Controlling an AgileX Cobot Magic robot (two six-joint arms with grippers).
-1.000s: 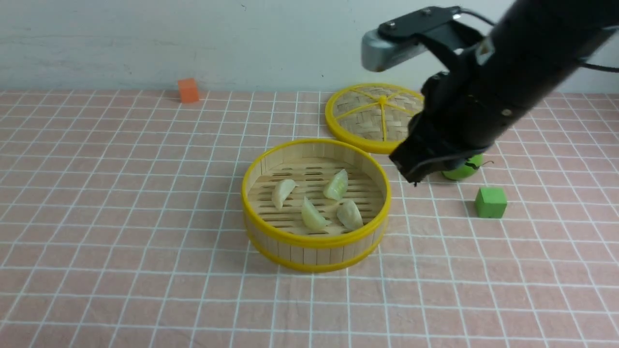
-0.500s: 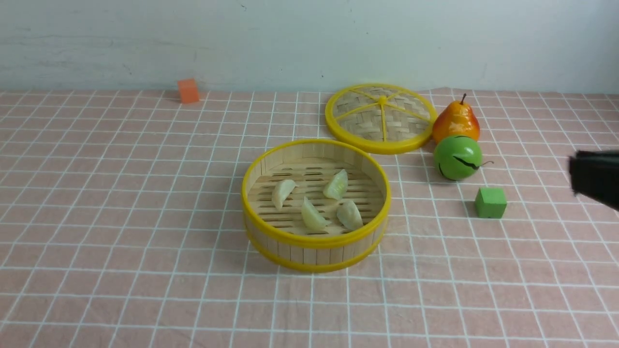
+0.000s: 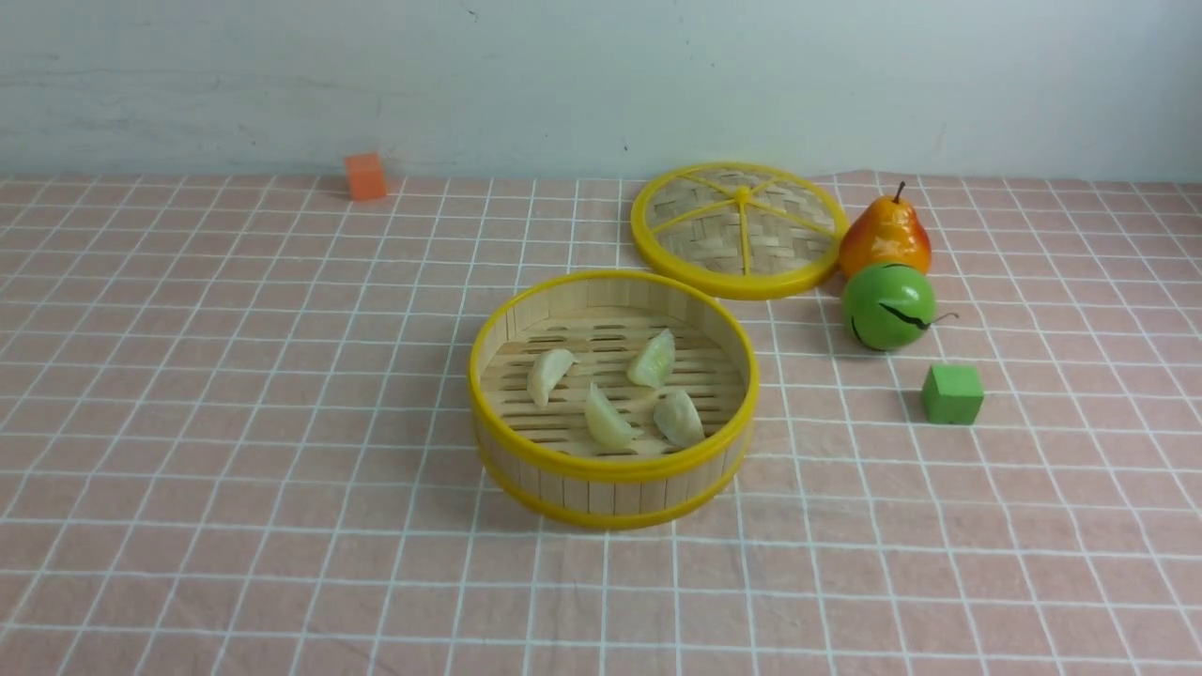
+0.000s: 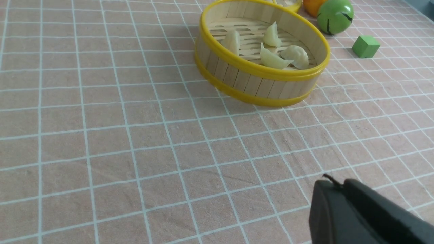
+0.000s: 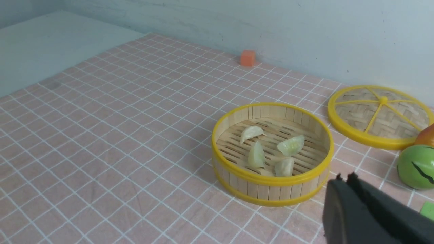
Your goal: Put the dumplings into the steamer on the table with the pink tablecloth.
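Observation:
The steamer [image 3: 610,467] stands mid-table on the pink tablecloth [image 3: 235,376]. Several pale dumplings lie on its slatted floor: one at the left [image 3: 549,374], one at the back [image 3: 654,360], and two at the front [image 3: 606,418] [image 3: 680,418]. The steamer also shows in the left wrist view [image 4: 257,69] and the right wrist view [image 5: 271,179]. Neither arm shows in the front view. My left gripper [image 4: 334,184] is shut and empty, high over bare cloth, well short of the steamer. My right gripper [image 5: 344,179] is shut and empty, high above the table, drawn off to the right.
The flat woven lid [image 3: 739,228] lies behind and to the right of the steamer. An orange-red pear [image 3: 886,238], a green ball-like fruit [image 3: 888,306] and a green cube [image 3: 952,393] sit to the right. An orange cube [image 3: 365,176] sits by the back wall.
My right arm has drawn back from above the lid and steamer's right side, out of the front view to the right. The dumplings and steamer have not moved.

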